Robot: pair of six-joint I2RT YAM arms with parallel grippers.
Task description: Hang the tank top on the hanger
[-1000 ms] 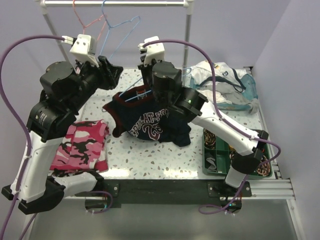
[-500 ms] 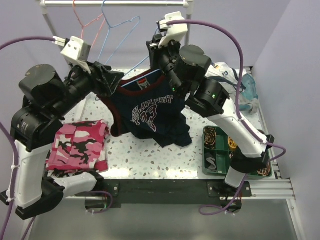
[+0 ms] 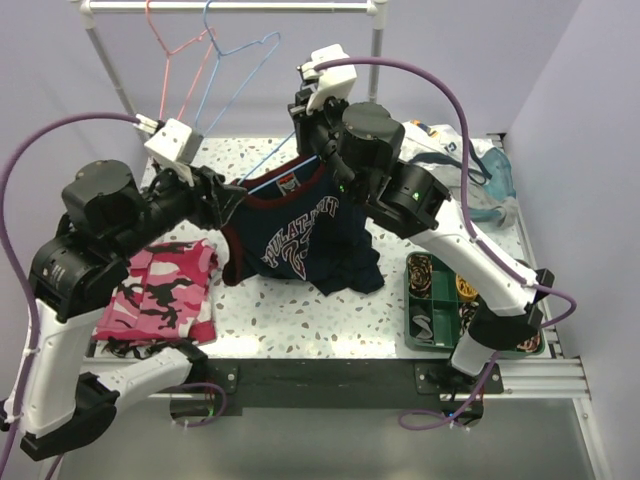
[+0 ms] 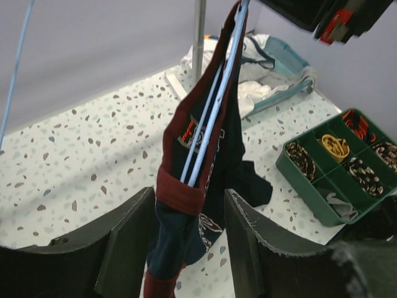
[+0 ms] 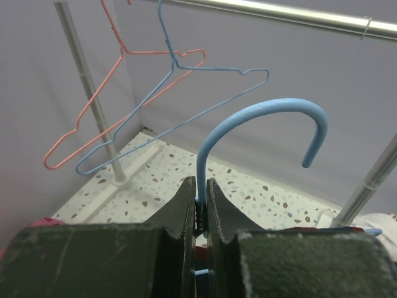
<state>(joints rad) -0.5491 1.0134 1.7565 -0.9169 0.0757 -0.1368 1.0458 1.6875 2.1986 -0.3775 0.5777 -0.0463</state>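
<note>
Navy tank top hangs over the bench, both shoulders threaded on the light blue hanger, whose neck our right pincer clamps. Our left pincer stands open around one strap; we fear it slides off the wire. On the rail, a pink hanger and a second blue hanger may catch the hook.

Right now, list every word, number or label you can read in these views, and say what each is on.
White arched lettering on the tank top: creased and blurred, not readable.
Number beneath it: folded over; possibly starts with "2", unsure.
Small neck patch inside the tank top: too blurred to read.
No other readable text.
</note>
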